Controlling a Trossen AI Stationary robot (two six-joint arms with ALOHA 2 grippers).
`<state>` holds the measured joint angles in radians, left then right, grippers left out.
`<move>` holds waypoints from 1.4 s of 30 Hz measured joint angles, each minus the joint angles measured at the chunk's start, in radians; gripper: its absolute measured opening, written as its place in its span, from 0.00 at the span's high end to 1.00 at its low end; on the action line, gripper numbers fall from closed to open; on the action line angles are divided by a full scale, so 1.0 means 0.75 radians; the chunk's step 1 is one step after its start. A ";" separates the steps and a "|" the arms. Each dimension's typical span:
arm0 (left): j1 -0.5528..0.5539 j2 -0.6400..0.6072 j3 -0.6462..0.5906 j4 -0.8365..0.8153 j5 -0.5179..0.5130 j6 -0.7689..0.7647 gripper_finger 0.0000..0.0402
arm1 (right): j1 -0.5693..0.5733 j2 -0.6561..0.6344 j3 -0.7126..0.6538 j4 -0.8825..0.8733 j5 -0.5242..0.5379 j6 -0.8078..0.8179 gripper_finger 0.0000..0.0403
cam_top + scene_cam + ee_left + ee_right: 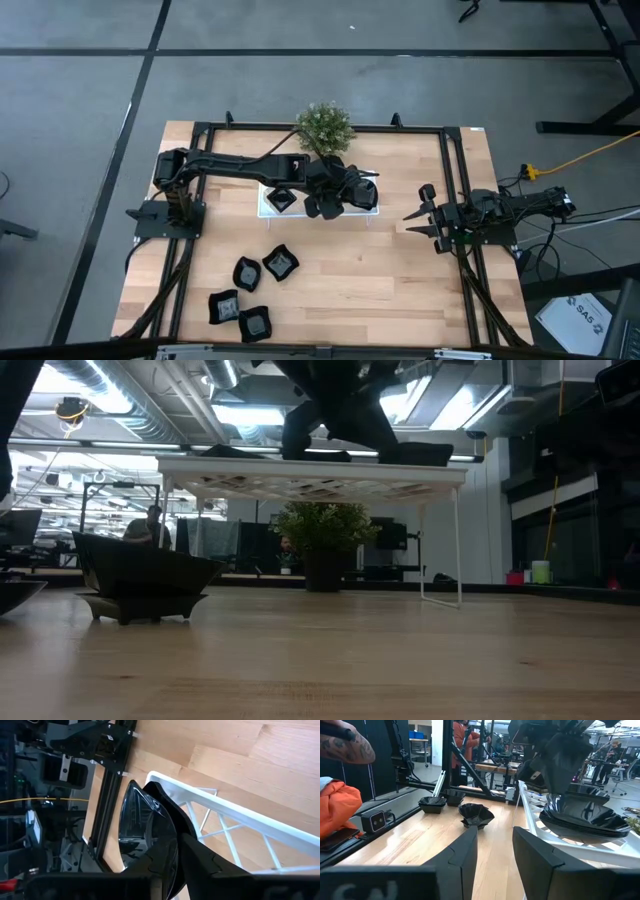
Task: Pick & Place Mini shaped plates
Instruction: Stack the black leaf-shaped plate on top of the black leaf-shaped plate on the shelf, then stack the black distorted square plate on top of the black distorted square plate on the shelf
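Over the right end of the white tray [268, 210] my left gripper [335, 195] is shut on one mini plate [147, 827], black and glossy. Under it a stack of the same plates [585, 817] rests on the tray, and one more plate [282, 198] lies near the tray's left end. Several plates [250, 290] sit on the table near its front left. My right gripper [415, 215] waits open at the table's right side, touching nothing. My left gripper pinches the plate's rim [172, 847] between its two fingers. The fingers slant down from the table's left side. The plate lies about level, open side up, above the tray's right end. Whether it touches the stack, I cannot tell.
A potted plant [325, 127] stands behind the tray at the far edge. The tray stands on thin white legs [458, 545]. A black frame [455, 180] borders the table. A person's arm [345, 745] and an orange cloth [340, 805] show beyond the table's near side.
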<state>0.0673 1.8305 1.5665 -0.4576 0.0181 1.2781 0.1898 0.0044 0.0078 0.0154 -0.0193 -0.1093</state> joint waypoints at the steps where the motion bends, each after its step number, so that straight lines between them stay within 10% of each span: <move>1: 0.000 0.000 0.000 0.003 -0.002 0.000 0.89 | 0.000 0.000 0.000 0.000 0.000 0.000 0.69; 42: -0.021 -0.145 0.000 -0.001 0.035 -0.598 0.63 | 0.000 0.000 0.000 0.000 0.000 0.000 0.69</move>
<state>0.0513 1.7216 1.5665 -0.4586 0.0444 0.8298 0.1898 0.0044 0.0078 0.0154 -0.0193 -0.1093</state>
